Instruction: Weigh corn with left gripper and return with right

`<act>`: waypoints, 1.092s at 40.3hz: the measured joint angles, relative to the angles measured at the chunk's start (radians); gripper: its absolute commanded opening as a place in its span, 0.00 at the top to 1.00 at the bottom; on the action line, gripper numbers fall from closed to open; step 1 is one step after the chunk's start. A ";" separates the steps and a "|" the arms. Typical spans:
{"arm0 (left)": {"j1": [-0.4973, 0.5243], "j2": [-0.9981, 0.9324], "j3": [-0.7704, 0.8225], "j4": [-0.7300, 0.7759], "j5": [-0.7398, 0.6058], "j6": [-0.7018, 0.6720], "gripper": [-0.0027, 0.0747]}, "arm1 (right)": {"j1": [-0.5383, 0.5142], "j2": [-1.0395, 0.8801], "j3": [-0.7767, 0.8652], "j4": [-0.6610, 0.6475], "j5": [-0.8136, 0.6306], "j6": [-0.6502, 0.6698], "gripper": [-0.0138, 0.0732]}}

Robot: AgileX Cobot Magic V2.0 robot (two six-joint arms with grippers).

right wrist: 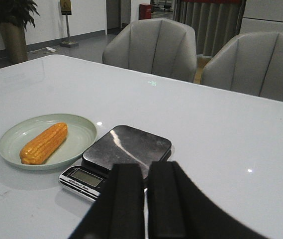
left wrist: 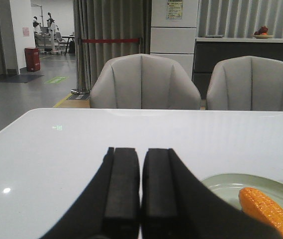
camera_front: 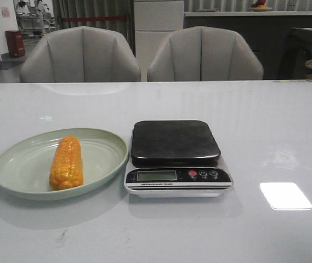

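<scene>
The orange-yellow corn (camera_front: 67, 163) lies lengthwise in a pale green plate (camera_front: 21, 164) at the table's front left. It also shows in the left wrist view (left wrist: 270, 211) and the right wrist view (right wrist: 44, 143). A kitchen scale (camera_front: 175, 156) with a dark steel platform stands just right of the plate, nothing on it. Neither gripper shows in the front view. My left gripper (left wrist: 141, 155) is shut and empty, above the table to the left of the plate (left wrist: 226, 186). My right gripper (right wrist: 145, 170) is shut and empty, near the scale (right wrist: 119, 154) and apart from it.
Two grey chairs (camera_front: 80, 55) (camera_front: 204, 53) stand behind the table's far edge. A bright light patch (camera_front: 285, 195) lies on the white tabletop right of the scale. The scale's display and buttons (camera_front: 202, 174) face the front edge.
</scene>
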 measured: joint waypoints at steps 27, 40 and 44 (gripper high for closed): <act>0.000 0.000 0.000 0.000 0.000 0.000 0.81 | 0.000 0.000 0.000 -0.002 0.000 0.000 0.61; 0.000 0.000 0.000 0.000 0.000 0.000 0.81 | -0.192 -0.002 0.065 -0.002 -0.059 0.000 0.61; 0.000 0.000 0.000 0.000 0.000 0.000 0.81 | -0.288 -0.008 0.108 -0.002 -0.117 0.000 0.61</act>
